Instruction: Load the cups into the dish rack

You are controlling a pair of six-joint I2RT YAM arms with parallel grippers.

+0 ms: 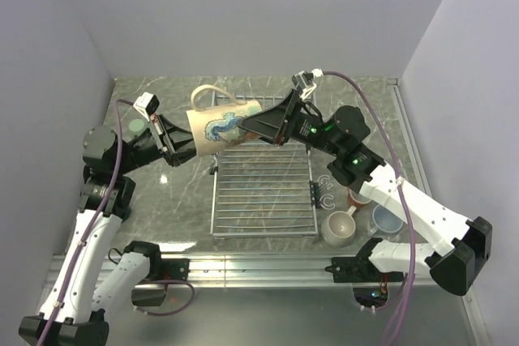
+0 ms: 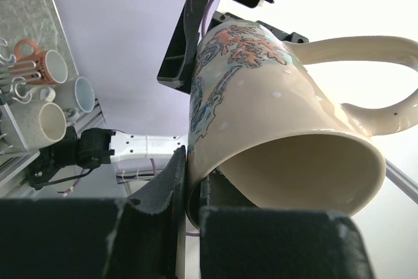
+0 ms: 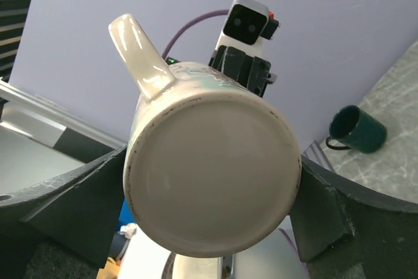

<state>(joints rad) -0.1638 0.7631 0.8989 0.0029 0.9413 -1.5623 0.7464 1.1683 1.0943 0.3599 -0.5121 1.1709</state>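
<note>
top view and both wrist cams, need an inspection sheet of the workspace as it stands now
surface: grey marbled table top
job's things: dish rack at centre, no cup seen in it; cream patterned mug in the air on its side over the rack's far end; salmon-red cup, beige cup and pale blue cup right of the rack; dark teal cup on the table
clutter: nothing seen
grippers: left gripper shut on the mug's rim; right gripper open, fingers either side of the mug's base
cables: purple cable on the left arm, purple cable on the right arm
surroundings: pale walls; metal rail at near edge
</note>
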